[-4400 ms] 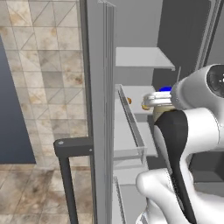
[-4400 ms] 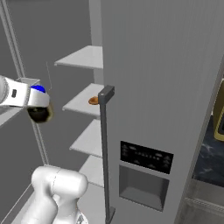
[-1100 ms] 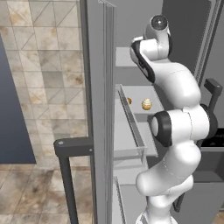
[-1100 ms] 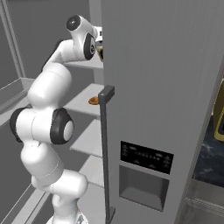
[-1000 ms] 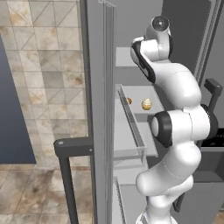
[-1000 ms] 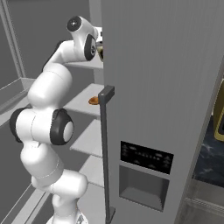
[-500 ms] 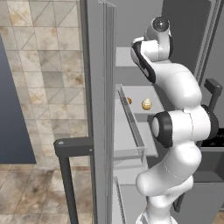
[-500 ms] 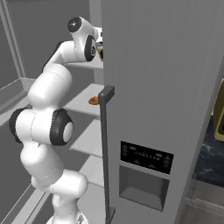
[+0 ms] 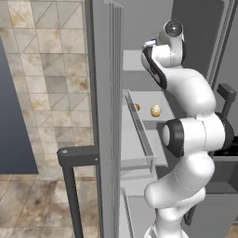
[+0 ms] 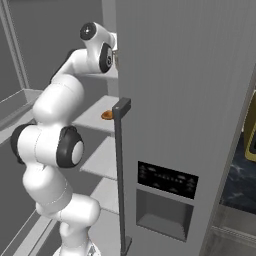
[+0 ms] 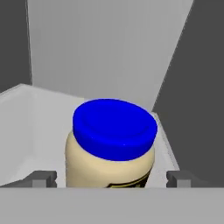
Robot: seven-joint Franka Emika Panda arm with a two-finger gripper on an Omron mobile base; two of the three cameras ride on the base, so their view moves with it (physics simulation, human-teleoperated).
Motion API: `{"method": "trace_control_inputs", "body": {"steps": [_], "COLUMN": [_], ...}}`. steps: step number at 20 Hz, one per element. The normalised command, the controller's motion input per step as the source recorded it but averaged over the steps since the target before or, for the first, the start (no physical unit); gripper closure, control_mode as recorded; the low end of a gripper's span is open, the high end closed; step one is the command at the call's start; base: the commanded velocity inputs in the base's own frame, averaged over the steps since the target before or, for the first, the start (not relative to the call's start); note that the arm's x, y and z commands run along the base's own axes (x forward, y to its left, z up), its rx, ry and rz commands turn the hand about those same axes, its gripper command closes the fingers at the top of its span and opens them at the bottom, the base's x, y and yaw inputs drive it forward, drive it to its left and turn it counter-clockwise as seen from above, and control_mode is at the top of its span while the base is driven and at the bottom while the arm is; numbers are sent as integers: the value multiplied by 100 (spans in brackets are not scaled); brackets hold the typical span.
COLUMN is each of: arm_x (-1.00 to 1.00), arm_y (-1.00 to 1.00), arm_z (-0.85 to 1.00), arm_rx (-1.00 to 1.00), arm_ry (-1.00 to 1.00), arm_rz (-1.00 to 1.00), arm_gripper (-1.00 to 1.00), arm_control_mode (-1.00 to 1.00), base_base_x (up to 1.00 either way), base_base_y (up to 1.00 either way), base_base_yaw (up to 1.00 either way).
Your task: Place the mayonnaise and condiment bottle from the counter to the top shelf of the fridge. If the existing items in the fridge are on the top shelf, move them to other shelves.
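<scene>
Squat pale mayonnaise jar with bright blue round lid [image 11: 111,146] sits upright on the pale grey fridge shelf [image 11: 26,131], gripper [image 11: 111,178] fingers spread wide either side, not clamped.

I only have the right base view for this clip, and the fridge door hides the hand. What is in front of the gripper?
Observer: In the hand view, the mayonnaise stands upright on the pale top shelf, right in front of the gripper.
Operator: Is it gripped?
Observer: No. The fingertips stand wide on either side of the jar, with a gap at each side, so the gripper is open.
Operator: I see one brown item on the middle shelf. Anything else there?
Observer: The left base view shows two existing items on that shelf, below the one with the jar.
</scene>
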Motion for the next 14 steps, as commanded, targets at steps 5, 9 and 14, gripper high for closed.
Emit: {"method": "trace_control_inputs", "body": {"steps": [5,9,14], "arm_x": [-20,-76,-100], "arm_y": [-8,0,7], "arm_z": [-2,5,35], "arm_rx": [0,0,0], "arm_ry": [-12,-23,-26], "arm_rz": [0,0,0], "arm_gripper": [-100,-100,-100], "arm_control_mode": [-100,-100,-100], "base_base_x": [0,0,0], "base_base_y": [0,0,0], "base_base_yaw": [0,0,0]}}
